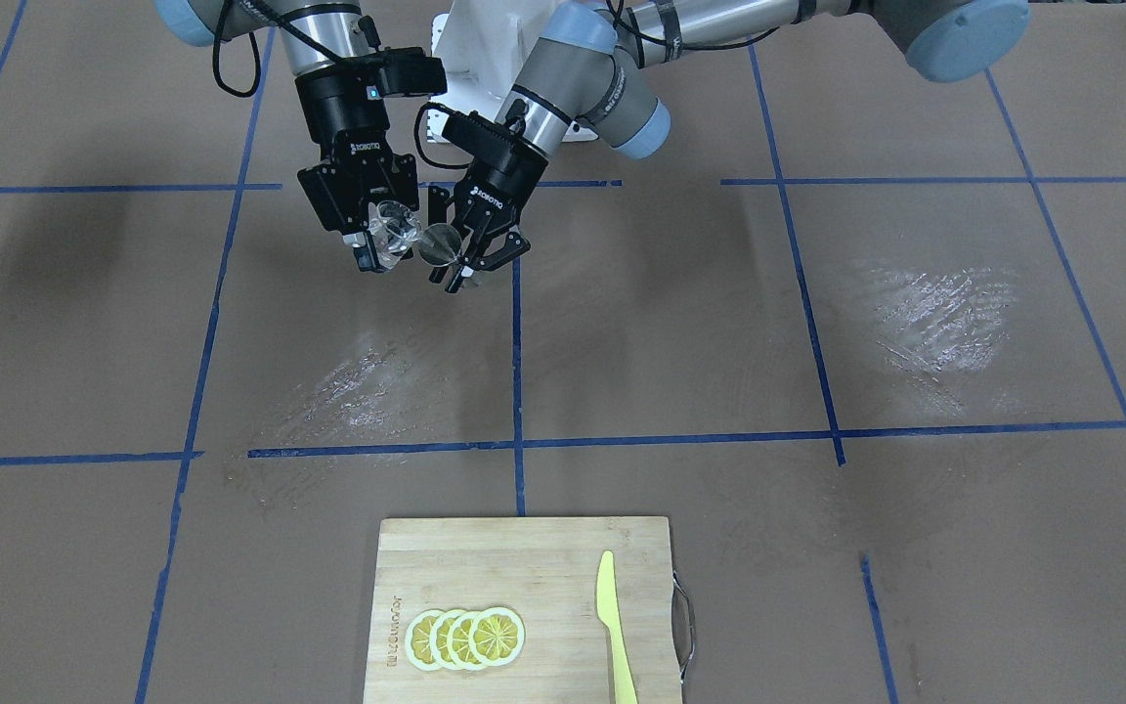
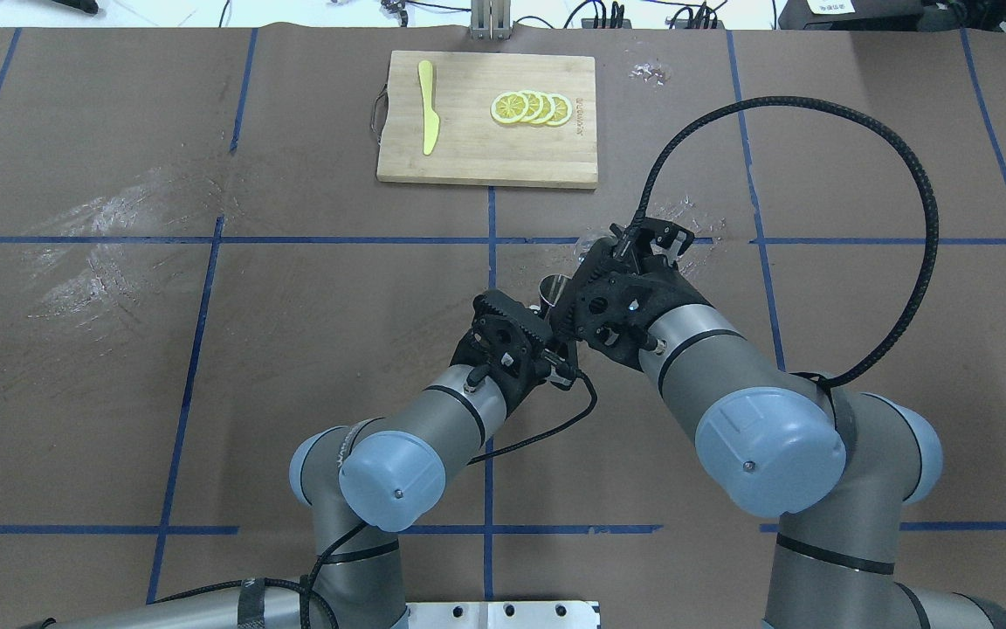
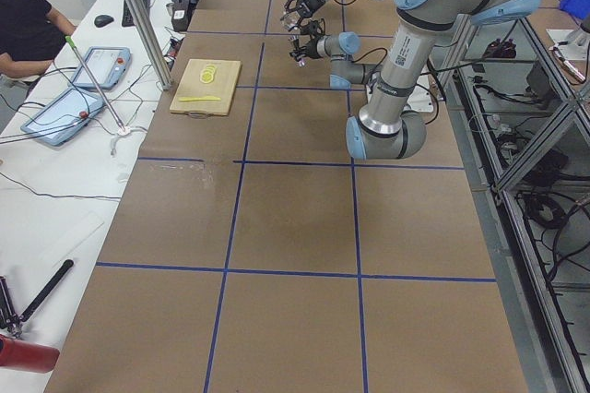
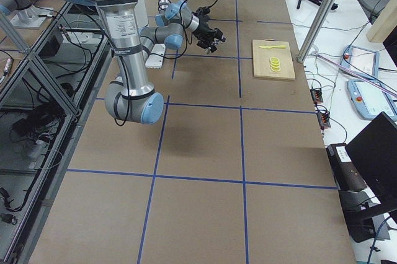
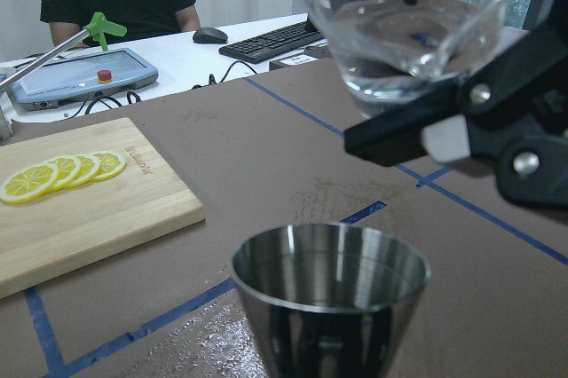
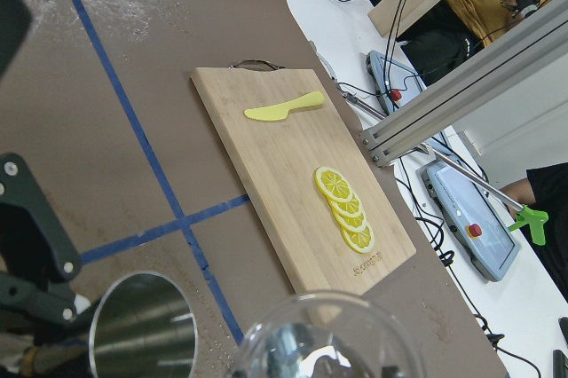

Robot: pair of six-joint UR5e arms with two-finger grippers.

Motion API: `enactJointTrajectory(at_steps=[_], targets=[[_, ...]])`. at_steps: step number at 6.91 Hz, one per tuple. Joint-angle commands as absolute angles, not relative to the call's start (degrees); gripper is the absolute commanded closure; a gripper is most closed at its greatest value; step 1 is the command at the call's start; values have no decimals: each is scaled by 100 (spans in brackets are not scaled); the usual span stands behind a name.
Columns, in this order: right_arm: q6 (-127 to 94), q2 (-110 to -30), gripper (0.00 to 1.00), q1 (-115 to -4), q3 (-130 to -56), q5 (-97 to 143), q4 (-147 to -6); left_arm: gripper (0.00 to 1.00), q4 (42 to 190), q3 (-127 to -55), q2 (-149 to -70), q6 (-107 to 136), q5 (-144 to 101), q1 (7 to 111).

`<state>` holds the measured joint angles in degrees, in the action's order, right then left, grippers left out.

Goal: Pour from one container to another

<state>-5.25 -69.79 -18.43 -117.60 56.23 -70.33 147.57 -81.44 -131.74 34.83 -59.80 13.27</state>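
both arms bend inward, wrists tilted down; left gripper (image 1: 461,250) and right gripper (image 1: 386,236) close together, fingers clamped.

– Where were the two vessels?

– Both were in the air above the table (image 1: 719,342), close in front of the robot's base. The glass cup (image 1: 389,233) sat between the fingers of the right gripper (image 1: 382,244), and the jigger (image 1: 440,244) was gripped by the left gripper (image 1: 460,262). The cup was tilted, just beside the jigger on the robot's right and a little higher than its rim.

– And the rest?

– A cutting board (image 1: 543,567) lay at the far edge, opposite the robot and well apart from them. On it the lemon slices (image 1: 465,638) overlapped in a row on the robot's right part, and the knife (image 1: 614,626) lay on its left part.
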Motion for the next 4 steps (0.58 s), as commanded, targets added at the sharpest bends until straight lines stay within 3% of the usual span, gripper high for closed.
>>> enactJointTrajectory(at_steps=[1,4], targets=[[-265,-6961,100,-1802,-11760,5485,-7136,100,14757,-8130,-13175,3463,-5959,1327],[324,-6952,100,-1688,-11769,5099,-7242,100,14757,-8130,-13175,3454,-5950,1327]])
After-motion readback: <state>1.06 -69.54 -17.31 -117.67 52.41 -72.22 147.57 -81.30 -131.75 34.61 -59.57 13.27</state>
